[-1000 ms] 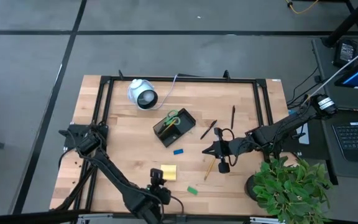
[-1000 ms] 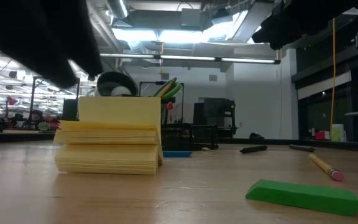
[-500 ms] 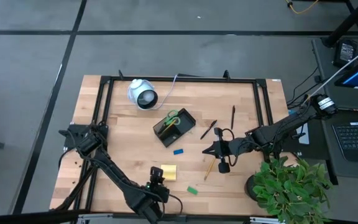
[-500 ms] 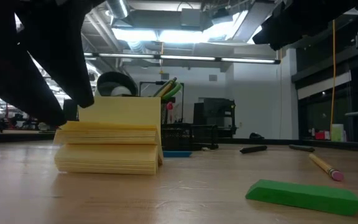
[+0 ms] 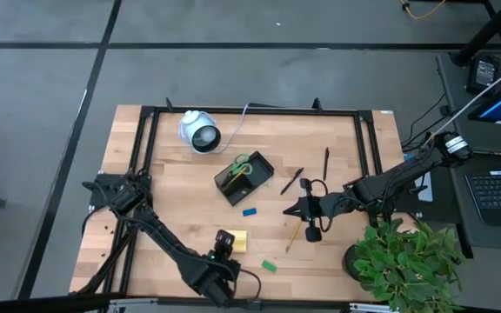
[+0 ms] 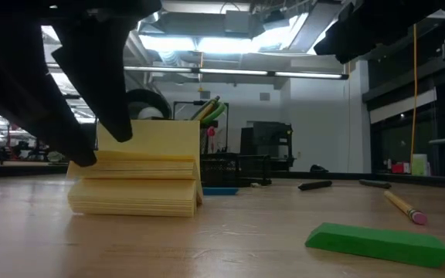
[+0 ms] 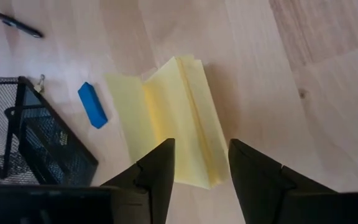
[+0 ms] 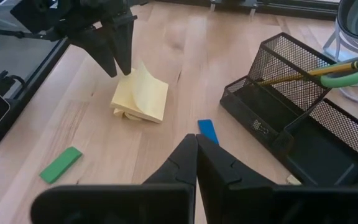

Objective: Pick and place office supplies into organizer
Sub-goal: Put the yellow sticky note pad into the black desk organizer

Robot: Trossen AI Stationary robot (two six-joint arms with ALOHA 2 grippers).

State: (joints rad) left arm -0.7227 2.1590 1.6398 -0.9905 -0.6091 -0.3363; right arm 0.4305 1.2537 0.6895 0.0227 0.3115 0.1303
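The yellow sticky-note pad lies flat on the table near its near edge, with its top sheets curled up. My left gripper is open and hangs over the pad's near side, one finger over it and the other just past its edge; I cannot tell whether it touches. My right gripper is shut and hovers right of centre, holding nothing. The black mesh organizer holds green-handled scissors and a pencil. The blue block, green block, black pen and a pencil lie loose.
A white round device with a cable sits at the far left. A dark thin stick lies just right of the pen. A black frame rail borders the table. A potted plant stands off the near right corner.
My left gripper has come down and moved a little toward the far edge, from beside the sticky-note pad to right over it. The pad and the other items have stayed where they were.
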